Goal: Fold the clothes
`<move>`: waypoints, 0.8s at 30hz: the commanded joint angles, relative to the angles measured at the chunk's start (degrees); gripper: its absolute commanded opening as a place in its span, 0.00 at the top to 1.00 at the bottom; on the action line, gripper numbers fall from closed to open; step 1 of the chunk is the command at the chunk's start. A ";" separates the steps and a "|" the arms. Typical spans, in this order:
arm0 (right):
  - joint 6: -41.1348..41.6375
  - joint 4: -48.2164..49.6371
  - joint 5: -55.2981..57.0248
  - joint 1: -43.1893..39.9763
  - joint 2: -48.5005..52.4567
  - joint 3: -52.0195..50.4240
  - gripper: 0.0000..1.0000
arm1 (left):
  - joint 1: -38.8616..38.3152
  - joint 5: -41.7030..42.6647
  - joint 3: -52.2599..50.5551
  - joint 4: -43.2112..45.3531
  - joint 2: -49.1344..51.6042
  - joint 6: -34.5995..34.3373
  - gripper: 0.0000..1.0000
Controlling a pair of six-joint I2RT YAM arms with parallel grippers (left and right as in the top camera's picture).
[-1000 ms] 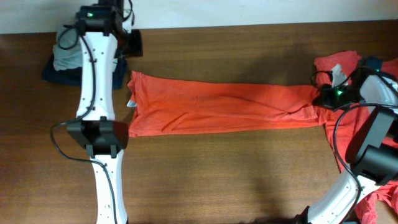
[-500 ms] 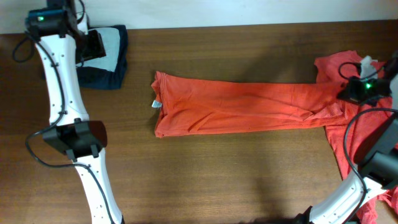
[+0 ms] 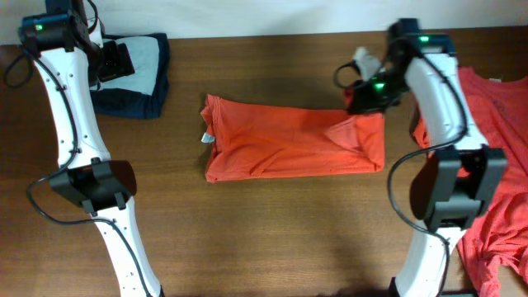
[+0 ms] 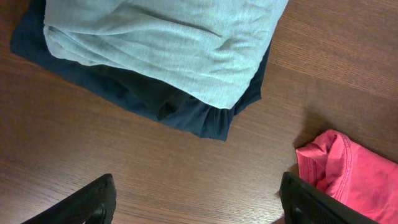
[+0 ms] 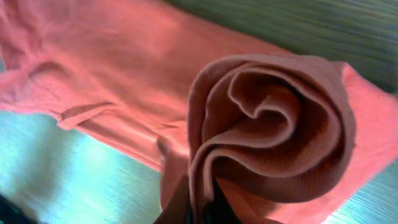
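Note:
An orange-red shirt (image 3: 280,150) lies as a long folded strip across the middle of the table. My right gripper (image 3: 356,101) is shut on its right end, which is lifted and doubled back over the strip. In the right wrist view the gripper (image 5: 205,208) pinches a rolled bunch of that fabric (image 5: 273,118). My left gripper (image 3: 115,62) hangs open at the back left, off the shirt. In the left wrist view its fingers (image 4: 81,202) stand wide apart over bare wood, with the shirt's corner (image 4: 351,177) beside the right finger.
A folded stack of dark blue and pale grey clothes (image 3: 140,70) sits at the back left, below the left gripper (image 4: 196,208), and shows as the stack (image 4: 161,43) in the left wrist view. More orange-red clothes (image 3: 495,165) lie heaped along the right edge.
The left gripper moved away from the shirt's left end, swung to the back left and opened wider. The right gripper carried the shirt's right end leftward, so the strip is now shorter.

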 commanded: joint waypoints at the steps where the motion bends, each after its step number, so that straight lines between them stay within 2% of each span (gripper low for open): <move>1: 0.50 1.51 2.93 4.66 0.22 -2.93 0.96 | 0.24 0.39 1.05 0.11 -0.24 -0.28 0.16; 6: 0.48 6.80 2.95 9.86 0.22 -8.96 0.96 | 0.24 0.39 1.05 0.15 -0.24 -0.28 0.16; 11: 0.37 16.35 2.93 13.44 0.26 -16.81 0.93 | 0.24 0.39 1.05 0.13 -0.24 -0.28 0.16; 14: 0.55 20.68 1.77 14.51 0.31 -17.84 0.68 | 0.24 0.42 1.05 0.15 -0.24 -0.31 0.16; 17: 0.52 18.60 1.60 14.38 -0.48 -13.88 0.60 | 0.22 0.44 1.05 0.00 -0.24 -0.28 0.16; 20: 0.59 14.75 1.22 12.68 -2.58 -8.92 0.35 | 0.22 0.44 1.05 -0.35 -0.24 -0.31 0.16; 22: 1.09 12.94 1.25 11.82 -3.04 -8.35 0.30 | 0.22 0.44 1.05 -0.33 -0.24 -0.28 0.16; 24: 3.52 9.16 1.20 10.12 -2.91 -8.50 0.36 | 0.17 0.44 1.05 -0.35 -0.24 -0.31 0.16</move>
